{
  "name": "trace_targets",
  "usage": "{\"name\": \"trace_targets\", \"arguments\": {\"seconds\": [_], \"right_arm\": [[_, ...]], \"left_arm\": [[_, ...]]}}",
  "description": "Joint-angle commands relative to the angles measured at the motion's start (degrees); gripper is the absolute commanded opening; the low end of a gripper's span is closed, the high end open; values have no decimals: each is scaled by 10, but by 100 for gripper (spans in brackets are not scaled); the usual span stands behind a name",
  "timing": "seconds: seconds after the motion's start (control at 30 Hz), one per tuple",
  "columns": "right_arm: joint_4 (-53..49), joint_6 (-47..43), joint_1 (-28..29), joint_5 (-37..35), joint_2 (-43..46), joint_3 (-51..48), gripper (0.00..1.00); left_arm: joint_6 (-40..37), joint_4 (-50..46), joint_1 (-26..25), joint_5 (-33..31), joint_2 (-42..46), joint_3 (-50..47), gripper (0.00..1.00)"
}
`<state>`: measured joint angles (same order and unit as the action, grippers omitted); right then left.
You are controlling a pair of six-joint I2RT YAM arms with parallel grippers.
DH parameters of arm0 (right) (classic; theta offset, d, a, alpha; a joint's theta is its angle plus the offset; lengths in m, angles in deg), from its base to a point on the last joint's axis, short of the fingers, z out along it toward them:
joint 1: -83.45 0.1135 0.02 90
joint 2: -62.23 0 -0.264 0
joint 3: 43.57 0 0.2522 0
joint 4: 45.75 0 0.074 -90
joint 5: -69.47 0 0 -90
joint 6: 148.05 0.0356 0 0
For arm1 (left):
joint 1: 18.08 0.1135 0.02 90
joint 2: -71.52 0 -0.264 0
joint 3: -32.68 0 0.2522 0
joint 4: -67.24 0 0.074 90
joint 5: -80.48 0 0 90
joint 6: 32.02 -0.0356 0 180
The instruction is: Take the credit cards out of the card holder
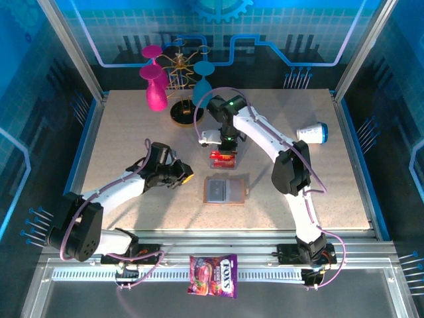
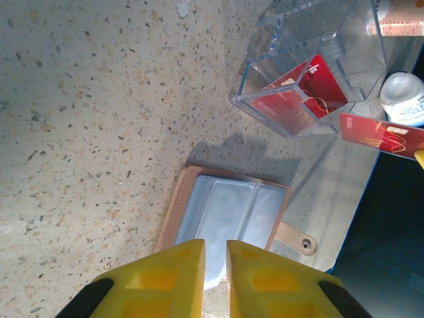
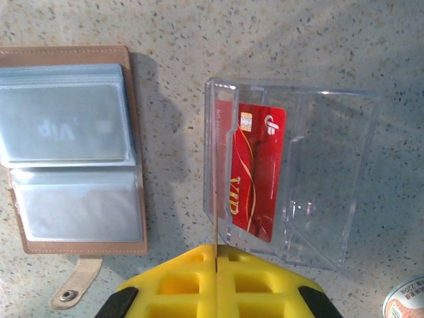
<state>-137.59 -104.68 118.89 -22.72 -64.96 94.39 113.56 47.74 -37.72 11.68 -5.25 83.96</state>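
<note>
Credit card in clear box | second card in right gripper, red face in view

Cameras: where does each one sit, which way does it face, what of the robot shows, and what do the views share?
Top external: above and behind the bases, looking down at the table; both arms in view, left gripper, right gripper.
Left wrist: on the left arm, looking down past its yellow fingers at the open card holder.
Right wrist: on the right arm, looking straight down; its fingers are shut on a card's edge over the clear plastic box.
Shared: card holder, box and a red credit card inside it.
</note>
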Motion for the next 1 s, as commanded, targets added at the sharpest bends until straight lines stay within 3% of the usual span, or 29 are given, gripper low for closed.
{"name": "trace_targets", "arguments": {"seconds": [0.0, 0.37, 0.87, 0.97], "right_arm": [[-27, -10, -9, -8, -21, 28, 0], [-27, -11, -22, -21, -38, 31, 0], [-23, -18, -29, -12, -57, 24, 0], [-14, -11, -29, -19, -58, 23, 5]], "left_arm": [[3, -16, 7, -7, 8, -2, 17], [-7, -8, 10, 12, -44, 41, 17], [-6, -2, 15, 9, -43, 35, 17], [-7, -8, 16, 7, -34, 30, 17]]}}
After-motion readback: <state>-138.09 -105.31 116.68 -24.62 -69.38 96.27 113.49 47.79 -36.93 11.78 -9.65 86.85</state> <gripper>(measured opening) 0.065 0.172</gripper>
